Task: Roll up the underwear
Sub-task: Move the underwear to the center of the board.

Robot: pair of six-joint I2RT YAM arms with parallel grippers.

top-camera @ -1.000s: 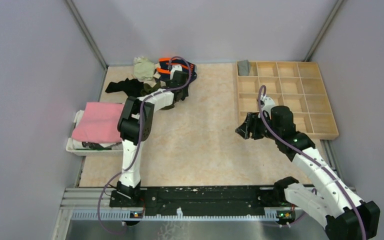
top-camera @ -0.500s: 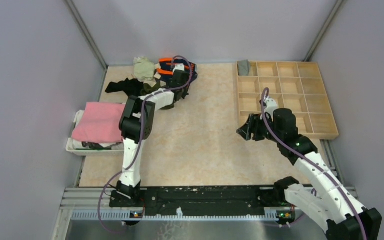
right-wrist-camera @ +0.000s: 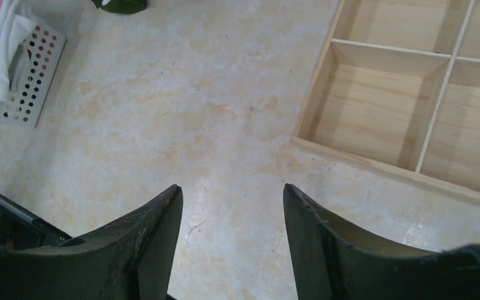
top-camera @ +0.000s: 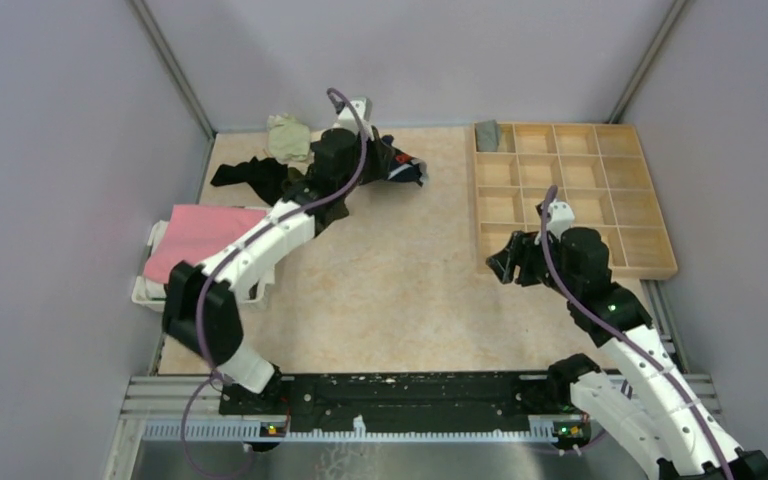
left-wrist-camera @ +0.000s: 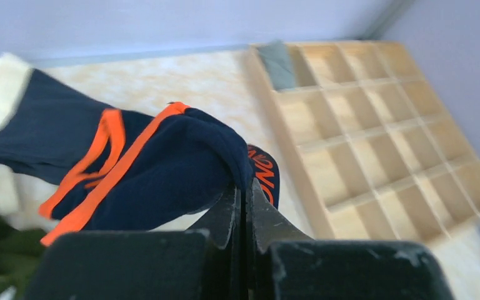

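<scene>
Since rolling needs flat room, best read outward from the table [top-camera: 390, 270]: open middle, likely kept free as the working patch. Along the right, wooden tray [top-camera: 650, 270] of compartments, probably meant for finished rolls; one grey roll [top-camera: 487, 133] already in its far left corner cell. At the left edge, white basket [top-camera: 150, 292] under a folded pink cloth [top-camera: 200, 240], no part of the job. In the far left corner, heap of underwear [top-camera: 260, 172], dark and olive pieces tangled. Just right of that heap, navy underwear with orange stripes [left-wrist-camera: 162, 169] hanging from the left gripper [left-wrist-camera: 245, 187], jaws pressed together on a fold, presumably for carrying to open floor and spreading. Near the tray's front, right gripper [right-wrist-camera: 231, 200] spread, holding nothing, seemingly waiting to help flatten.
</scene>
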